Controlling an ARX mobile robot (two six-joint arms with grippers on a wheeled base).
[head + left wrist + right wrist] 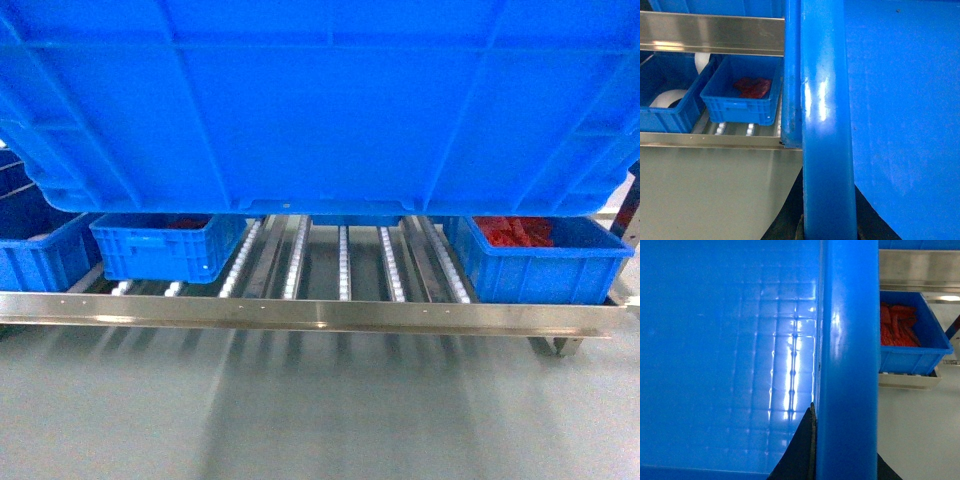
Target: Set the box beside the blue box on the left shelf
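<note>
The box, a large bright blue ribbed crate, hangs in the air and fills the top half of the head view, hiding both arms there. My left gripper is shut on its thick left rim, with dark fingers on either side. My right gripper is shut on the right rim. Below and beyond the box lies the left shelf, with bare white roller lanes in its middle. A smaller blue box holding something red sits on the shelf's left part, also shown in the left wrist view.
Another blue crate stands at the far left, holding a white roll. A blue crate of red items occupies the shelf's right end. A steel rail of an upper level runs above. Grey floor lies in front.
</note>
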